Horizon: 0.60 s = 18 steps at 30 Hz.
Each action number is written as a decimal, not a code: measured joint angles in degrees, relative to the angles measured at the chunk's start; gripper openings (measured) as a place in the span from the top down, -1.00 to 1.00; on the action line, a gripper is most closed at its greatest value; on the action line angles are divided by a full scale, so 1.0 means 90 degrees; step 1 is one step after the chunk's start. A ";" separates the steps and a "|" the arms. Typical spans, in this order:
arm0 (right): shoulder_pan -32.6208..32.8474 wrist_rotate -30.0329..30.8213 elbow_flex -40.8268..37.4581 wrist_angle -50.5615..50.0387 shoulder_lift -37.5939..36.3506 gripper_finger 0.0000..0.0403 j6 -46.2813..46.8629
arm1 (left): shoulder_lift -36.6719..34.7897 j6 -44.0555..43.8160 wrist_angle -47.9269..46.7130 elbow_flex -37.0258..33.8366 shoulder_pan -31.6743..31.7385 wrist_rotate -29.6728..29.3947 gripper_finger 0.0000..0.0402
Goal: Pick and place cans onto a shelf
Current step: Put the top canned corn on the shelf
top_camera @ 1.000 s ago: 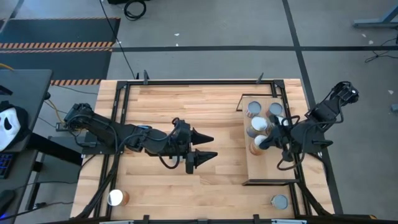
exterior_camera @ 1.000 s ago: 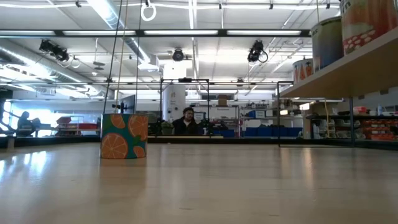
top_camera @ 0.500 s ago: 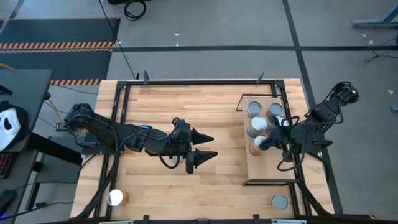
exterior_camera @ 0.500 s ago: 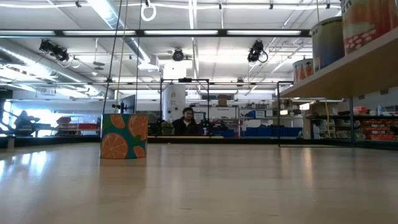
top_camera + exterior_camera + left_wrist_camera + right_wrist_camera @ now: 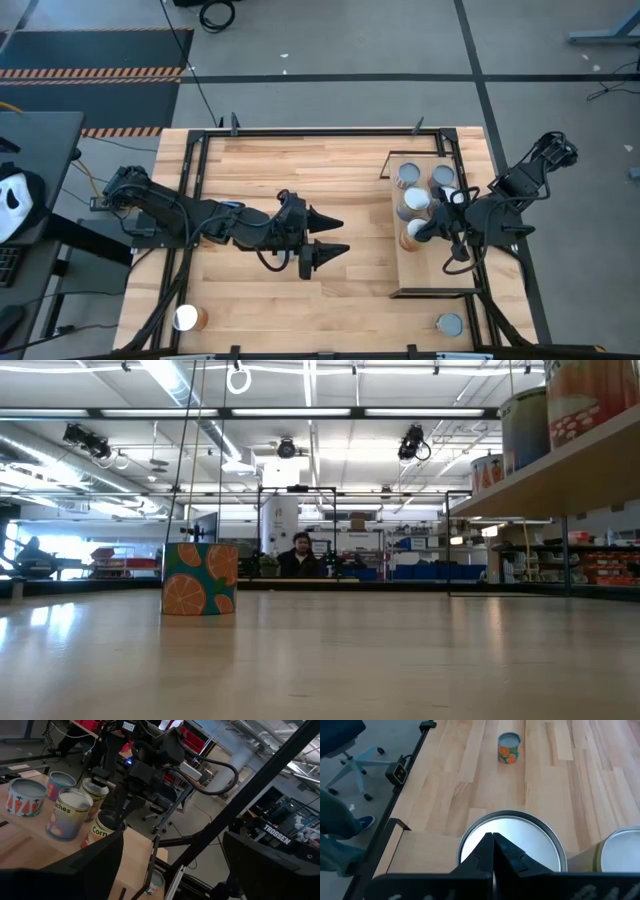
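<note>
While the left gripper (image 5: 338, 234) hangs over mid-table with its fingers spread wide and nothing between them, the right gripper (image 5: 425, 229) sits over the shelf (image 5: 433, 275), fingertips pressed together just above a silver-topped can (image 5: 511, 847) (not gripping it). The shelf stands at the table's right side with five cans clustered at its far end; its near half is bare. The left wrist view shows all five of them: a carrot-label can (image 5: 23, 796), a peaches can (image 5: 68, 814), a corn can (image 5: 103, 829) and two more behind. Two cans stand off the shelf: a white-topped can (image 5: 185, 318) at the near-left corner and a grey-topped can (image 5: 449, 324) near the right, just past the shelf's near end.
</note>
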 joint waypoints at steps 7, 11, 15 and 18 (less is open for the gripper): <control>0.0000 0.0018 0.0047 -0.0051 -0.0058 0.96 -0.0007 | 0.0000 0.0337 0.0002 0.0000 0.0000 0.0000 -0.73; -0.0002 0.0025 0.0133 -0.0151 -0.0063 0.96 -0.0053 | 0.0000 0.0369 0.0002 0.0000 0.0007 0.0000 -0.73; -0.0002 0.0025 0.0138 -0.0248 -0.0064 0.96 -0.0051 | 0.0000 0.0335 0.0002 0.0000 -0.0014 0.0000 -0.73; -0.0002 0.0025 0.0154 -0.0255 -0.0064 0.96 -0.0066 | 0.0000 0.0319 0.0001 0.0000 -0.0057 0.0015 -0.73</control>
